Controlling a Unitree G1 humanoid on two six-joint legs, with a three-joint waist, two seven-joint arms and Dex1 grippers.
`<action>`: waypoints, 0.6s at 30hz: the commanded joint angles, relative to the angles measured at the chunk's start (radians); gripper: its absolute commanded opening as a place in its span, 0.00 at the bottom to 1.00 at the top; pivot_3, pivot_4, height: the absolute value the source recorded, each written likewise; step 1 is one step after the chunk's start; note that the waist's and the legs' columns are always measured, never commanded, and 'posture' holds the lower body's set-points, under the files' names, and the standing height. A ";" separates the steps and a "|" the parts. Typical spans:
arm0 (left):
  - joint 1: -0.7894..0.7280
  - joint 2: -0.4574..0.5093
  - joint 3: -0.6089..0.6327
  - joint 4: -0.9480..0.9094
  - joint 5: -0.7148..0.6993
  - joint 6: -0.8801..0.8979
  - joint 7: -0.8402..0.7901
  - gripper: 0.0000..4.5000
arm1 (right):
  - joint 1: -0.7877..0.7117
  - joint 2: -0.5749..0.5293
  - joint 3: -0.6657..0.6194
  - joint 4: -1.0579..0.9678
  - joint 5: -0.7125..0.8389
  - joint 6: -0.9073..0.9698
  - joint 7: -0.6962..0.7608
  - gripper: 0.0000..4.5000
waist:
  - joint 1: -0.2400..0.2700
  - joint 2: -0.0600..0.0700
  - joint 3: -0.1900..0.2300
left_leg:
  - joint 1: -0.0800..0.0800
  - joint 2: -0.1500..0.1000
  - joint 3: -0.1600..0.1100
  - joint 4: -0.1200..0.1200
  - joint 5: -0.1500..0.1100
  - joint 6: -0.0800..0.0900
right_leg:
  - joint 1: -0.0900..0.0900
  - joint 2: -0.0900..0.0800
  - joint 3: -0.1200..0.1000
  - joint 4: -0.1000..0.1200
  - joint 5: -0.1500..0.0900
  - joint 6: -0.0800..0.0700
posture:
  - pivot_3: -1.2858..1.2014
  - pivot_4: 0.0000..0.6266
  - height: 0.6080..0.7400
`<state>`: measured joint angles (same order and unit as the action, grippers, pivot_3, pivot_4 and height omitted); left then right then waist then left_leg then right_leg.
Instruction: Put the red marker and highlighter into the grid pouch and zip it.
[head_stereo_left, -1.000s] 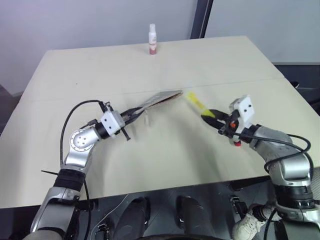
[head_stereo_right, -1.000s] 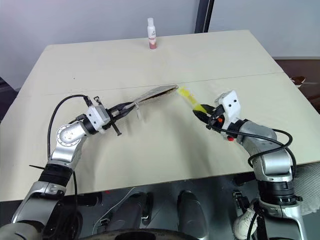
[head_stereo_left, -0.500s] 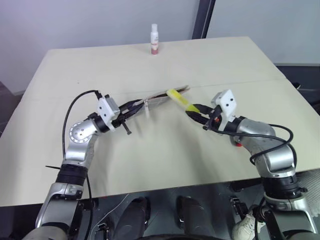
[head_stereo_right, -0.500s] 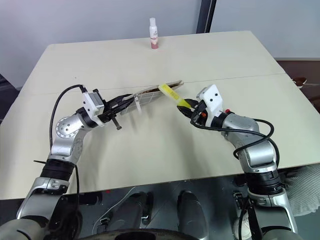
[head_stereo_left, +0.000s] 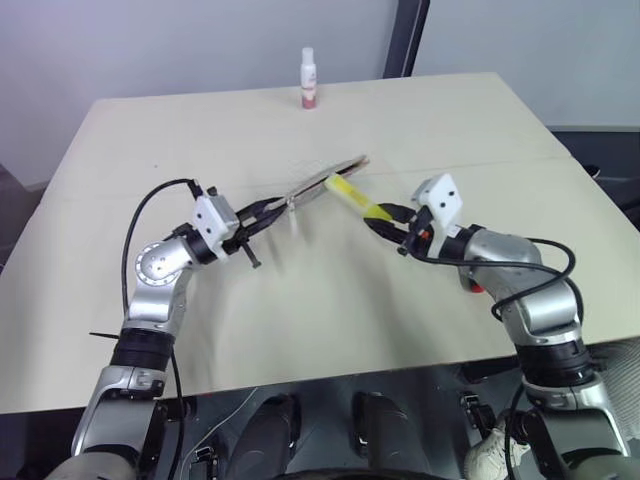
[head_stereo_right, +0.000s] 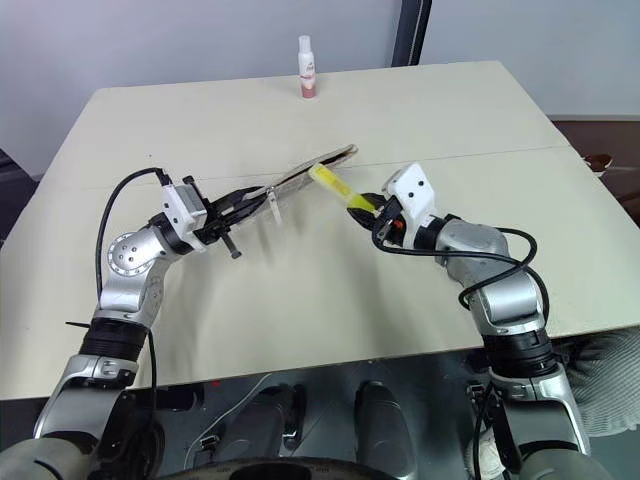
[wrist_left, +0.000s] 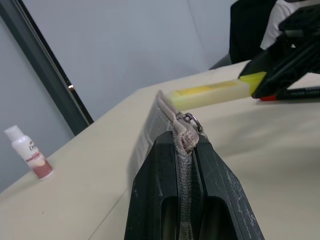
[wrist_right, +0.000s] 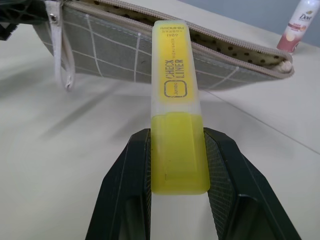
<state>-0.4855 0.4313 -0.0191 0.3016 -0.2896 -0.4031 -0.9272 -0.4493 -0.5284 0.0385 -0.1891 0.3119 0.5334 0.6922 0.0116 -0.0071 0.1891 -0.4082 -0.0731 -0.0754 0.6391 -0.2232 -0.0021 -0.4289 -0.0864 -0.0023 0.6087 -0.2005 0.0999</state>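
The grid pouch (head_stereo_right: 300, 172) hangs above a beige desk (head_stereo_right: 400, 110) before a grey wall, clamped in the closed left end effector (head_stereo_right: 246, 203). The right end effector (head_stereo_right: 368, 210), gripping the highlighter (head_stereo_right: 335, 187), has carried it leftward to the pouch's mouth.

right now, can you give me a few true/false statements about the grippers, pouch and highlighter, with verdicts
1. The right gripper is shut on the highlighter. True.
2. The grid pouch is zipped shut. False: its top edge gapes open.
3. The left gripper clamps the pouch at its zipper end. True.
4. The highlighter lies flat on the table. False: it is held in the air, its tip at the pouch opening.
5. The white bottle stands beside the pouch. False: it stands at the table's far edge.
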 joint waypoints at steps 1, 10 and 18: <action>-0.009 0.005 0.005 -0.031 0.006 -0.027 -0.011 0.00 | -0.028 0.001 -0.031 -0.017 0.020 -0.002 -0.001 0.20 | 0.001 0.000 0.000 | 0.000 0.000 0.000 0.000 0.000 0.000 | 0.000 0.000 0.000 0.000 0.000 0.000 | 0.52 0.24 1.00; 0.015 0.026 -0.031 0.021 0.076 -0.149 -0.072 0.00 | -0.007 -0.035 -0.014 -0.002 -0.004 -0.001 0.016 0.20 | 0.000 0.000 0.000 | 0.000 0.000 0.000 0.000 0.000 0.000 | 0.000 -0.001 0.000 -0.001 0.000 0.000 | 0.52 0.24 1.00; 0.004 0.018 -0.029 0.036 0.075 -0.168 -0.065 0.00 | 0.026 -0.115 0.095 0.014 -0.118 -0.062 0.080 0.20 | 0.000 0.000 0.000 | -0.001 0.000 0.000 -0.001 0.000 0.000 | 0.000 -0.001 0.000 -0.003 0.000 0.000 | 0.52 0.24 1.00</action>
<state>-0.4717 0.4476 -0.0575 0.3518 -0.2073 -0.5430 -0.9985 -0.4170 -0.6262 0.1302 -0.1608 0.2116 0.5041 0.7569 0.0119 -0.0071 0.1891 -0.4089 -0.0731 -0.0753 0.6383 -0.2232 -0.0021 -0.4288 -0.0871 -0.0024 0.6055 -0.2004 0.0998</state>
